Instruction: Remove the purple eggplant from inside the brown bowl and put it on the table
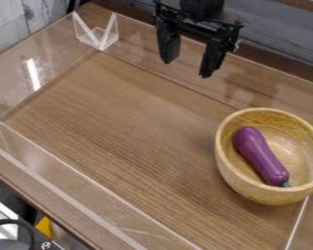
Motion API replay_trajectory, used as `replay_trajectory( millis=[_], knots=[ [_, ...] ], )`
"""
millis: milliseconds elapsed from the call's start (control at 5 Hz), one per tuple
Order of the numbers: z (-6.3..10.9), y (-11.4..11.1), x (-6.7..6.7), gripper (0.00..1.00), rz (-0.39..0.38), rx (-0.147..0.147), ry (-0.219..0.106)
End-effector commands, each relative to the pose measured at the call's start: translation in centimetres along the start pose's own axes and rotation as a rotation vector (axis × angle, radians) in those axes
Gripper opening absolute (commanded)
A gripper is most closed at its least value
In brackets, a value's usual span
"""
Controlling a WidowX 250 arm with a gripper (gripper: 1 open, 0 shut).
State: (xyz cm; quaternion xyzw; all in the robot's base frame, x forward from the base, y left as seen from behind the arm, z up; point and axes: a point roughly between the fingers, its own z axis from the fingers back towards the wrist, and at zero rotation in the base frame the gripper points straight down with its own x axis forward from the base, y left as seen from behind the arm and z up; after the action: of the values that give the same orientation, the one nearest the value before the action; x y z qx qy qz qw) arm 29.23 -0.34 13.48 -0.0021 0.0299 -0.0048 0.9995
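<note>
Cables [16, 232] are seen nearest; the eggplant [260, 155] is still to be lifted from the bowl [225, 164] onto the tabletop [126, 127], the end effector [192, 70] being held open, empty.

Surroundings: clear acrylic walls [70, 213] edge the wood surface along the lower left and the top; dark cables [13, 230] lie at the lower left corner; pale glare spots show on the acrylic at the left; top right background dark.

The brown wood-grain table [120, 127] carries a round tan bowl [226, 166] directly on it.
</note>
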Motion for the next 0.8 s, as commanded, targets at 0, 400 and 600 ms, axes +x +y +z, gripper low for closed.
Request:
replay_trajectory(
  millis=[0,400,600],
  knots=[
    [-0.6,-0.2,-0.2,1.0,0.01,-0.005,0.016],
    [-1.5,-4.9,-1.3,1.0,0.069,-0.062,0.03],
    [-1.9,-7.2,-1.5,1.0,0.081,-0.083,0.021]
  ],
)
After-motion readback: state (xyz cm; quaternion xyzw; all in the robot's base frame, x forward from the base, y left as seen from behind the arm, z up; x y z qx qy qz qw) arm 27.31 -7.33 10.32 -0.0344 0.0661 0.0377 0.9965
